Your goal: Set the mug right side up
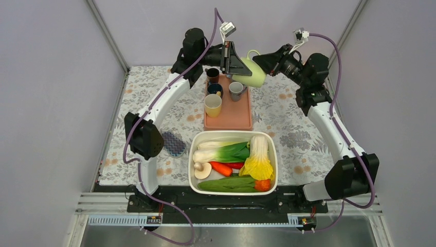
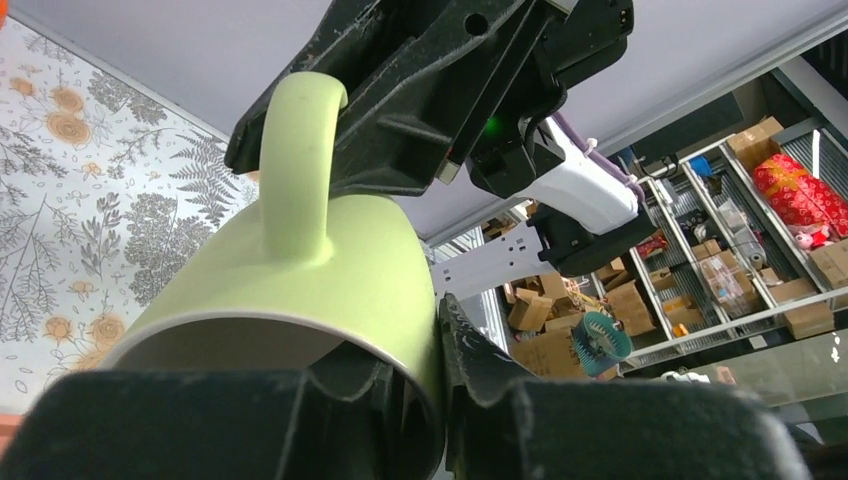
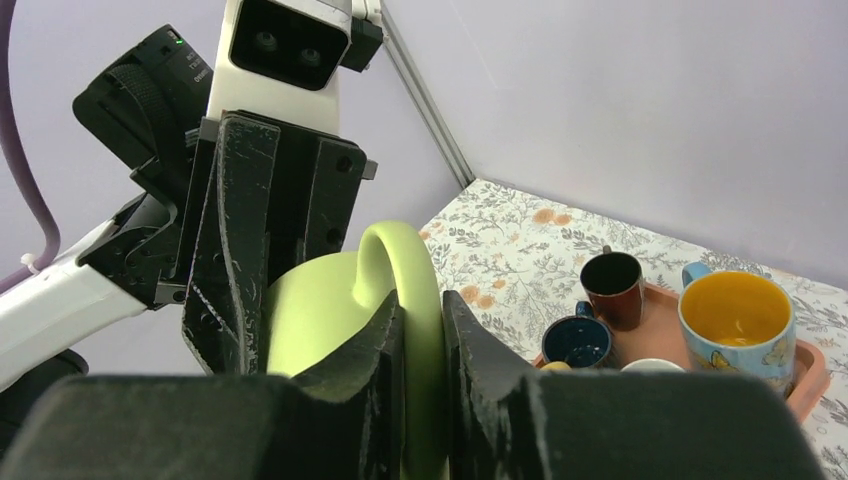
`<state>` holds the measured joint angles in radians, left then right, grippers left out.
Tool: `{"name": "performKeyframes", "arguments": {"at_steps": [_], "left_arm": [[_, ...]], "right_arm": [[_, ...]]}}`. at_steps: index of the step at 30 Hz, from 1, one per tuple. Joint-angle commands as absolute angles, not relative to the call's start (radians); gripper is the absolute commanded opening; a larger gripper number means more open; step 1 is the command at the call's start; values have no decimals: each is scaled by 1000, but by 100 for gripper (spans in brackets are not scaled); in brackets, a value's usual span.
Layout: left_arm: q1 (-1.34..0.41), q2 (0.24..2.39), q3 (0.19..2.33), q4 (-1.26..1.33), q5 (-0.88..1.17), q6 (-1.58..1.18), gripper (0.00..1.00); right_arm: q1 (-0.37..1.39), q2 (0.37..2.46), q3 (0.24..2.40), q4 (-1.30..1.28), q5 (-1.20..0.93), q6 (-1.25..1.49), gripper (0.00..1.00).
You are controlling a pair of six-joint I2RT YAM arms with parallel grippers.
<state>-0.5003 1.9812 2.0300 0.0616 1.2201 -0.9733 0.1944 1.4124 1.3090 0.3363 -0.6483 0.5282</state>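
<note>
— What does the right arm look like?
— White links, black joints, and a purple cable looped along it. The left arm matches.
— And the fingers?
— Black wedges, scuffed pale at the edges. A white camera with two dark lenses sits on the left wrist.

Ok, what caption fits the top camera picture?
Left gripper and right gripper together hold a green mug by the pink tray of cups.
</note>
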Motion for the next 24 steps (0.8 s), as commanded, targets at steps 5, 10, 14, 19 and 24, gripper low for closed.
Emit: {"name": "performKeyframes", "arguments": {"at_steps": [5, 10, 14, 19, 24], "left_arm": [[-516, 1956, 2208, -457, 1037, -446, 0], [-521, 1969, 2228, -706, 832, -141, 0], [-546, 1971, 2157, -764, 689, 20, 0], [-599, 2015, 2105, -801, 448, 219, 0], [-650, 2109, 2132, -809, 270, 349, 0]], "right_arm": [[207, 1423, 1264, 312, -551, 537, 54], [207, 1414, 1209, 203, -460, 464, 97], [208, 1418, 1204, 106, -362, 429, 99], [208, 1392, 1222, -57, -143, 363, 99], [206, 1360, 1238, -174, 45, 243, 100]]}}
